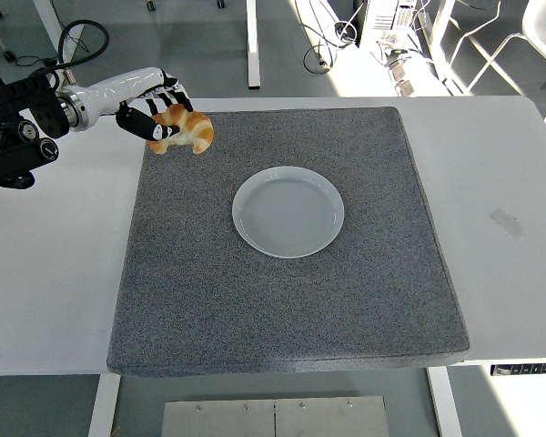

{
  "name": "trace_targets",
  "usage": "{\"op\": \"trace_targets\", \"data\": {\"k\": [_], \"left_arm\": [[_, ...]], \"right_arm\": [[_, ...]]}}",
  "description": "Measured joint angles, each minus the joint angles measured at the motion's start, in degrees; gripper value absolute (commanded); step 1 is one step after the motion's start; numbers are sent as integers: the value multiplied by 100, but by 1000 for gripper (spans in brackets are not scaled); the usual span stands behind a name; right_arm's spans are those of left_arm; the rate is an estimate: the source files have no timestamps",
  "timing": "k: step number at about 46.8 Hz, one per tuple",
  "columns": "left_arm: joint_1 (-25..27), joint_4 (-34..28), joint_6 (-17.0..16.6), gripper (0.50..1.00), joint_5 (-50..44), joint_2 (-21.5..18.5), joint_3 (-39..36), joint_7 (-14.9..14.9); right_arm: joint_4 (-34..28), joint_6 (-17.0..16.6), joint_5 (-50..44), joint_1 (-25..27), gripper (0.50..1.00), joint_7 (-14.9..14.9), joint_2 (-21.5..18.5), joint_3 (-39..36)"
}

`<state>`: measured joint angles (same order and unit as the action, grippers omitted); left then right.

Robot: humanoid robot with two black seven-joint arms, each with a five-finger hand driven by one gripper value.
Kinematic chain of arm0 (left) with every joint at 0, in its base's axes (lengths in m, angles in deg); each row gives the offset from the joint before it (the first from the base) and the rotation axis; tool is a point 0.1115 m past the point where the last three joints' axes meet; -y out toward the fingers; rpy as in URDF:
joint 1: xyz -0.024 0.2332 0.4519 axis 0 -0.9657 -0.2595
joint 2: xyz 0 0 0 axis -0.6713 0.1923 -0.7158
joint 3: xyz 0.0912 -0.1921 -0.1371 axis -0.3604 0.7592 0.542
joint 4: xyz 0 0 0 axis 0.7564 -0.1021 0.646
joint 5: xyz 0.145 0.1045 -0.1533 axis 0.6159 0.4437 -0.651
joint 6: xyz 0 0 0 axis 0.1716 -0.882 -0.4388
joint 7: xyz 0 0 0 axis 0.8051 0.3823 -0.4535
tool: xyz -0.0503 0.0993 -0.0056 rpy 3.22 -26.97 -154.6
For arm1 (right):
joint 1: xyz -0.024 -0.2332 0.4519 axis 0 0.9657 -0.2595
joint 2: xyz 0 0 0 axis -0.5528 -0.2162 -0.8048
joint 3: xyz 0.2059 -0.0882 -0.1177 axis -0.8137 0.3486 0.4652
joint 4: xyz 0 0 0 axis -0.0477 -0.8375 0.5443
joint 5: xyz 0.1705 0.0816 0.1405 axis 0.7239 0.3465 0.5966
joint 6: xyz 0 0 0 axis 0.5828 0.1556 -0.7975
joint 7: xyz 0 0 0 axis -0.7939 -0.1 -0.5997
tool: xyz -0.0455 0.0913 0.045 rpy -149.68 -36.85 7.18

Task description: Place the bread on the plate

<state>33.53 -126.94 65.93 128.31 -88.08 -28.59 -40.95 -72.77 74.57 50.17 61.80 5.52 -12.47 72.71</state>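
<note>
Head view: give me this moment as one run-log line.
left hand: shut on golden-brown croissant-shaped bread, lifted over grey mat | round pale plate: empty | right hand: not in view

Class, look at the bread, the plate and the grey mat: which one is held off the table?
The bread, gripped in the left hand; the plate lies on the mat.

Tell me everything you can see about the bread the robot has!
The bread is a small croissant-shaped piece, golden orange with paler patches and a curved, lumpy form. It looks glossy, maybe a toy, though that cannot be told. The left hand grips it, dark fingers curled over its left end. It appears lifted above the far left corner of the grey mat, away from the empty white plate.
</note>
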Motion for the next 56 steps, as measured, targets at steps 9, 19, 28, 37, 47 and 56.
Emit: {"op": "trace_targets", "data": {"k": [9, 19, 28, 37, 47, 56], "left_arm": [[121, 0, -2, 501, 32, -15, -1, 0], [125, -1, -4, 504, 33, 449, 13, -5], [79, 7, -13, 505, 83, 931, 20, -8], [-59, 218, -28, 510, 94, 1426, 24, -8], [-292, 540, -24, 511, 120, 1814, 11, -3], [-520, 760, -27, 516, 121, 2180, -12, 3]], "right_arm": [[0, 0, 0, 0, 1000, 0, 0, 0], [0, 0, 0, 2, 1000, 0, 0, 0], [0, 0, 0, -1, 1000, 0, 0, 0], [0, 0, 0, 0, 1000, 0, 0, 0], [0, 0, 0, 0, 1000, 0, 0, 0], [0, 0, 0, 2, 1000, 0, 0, 0]]}}
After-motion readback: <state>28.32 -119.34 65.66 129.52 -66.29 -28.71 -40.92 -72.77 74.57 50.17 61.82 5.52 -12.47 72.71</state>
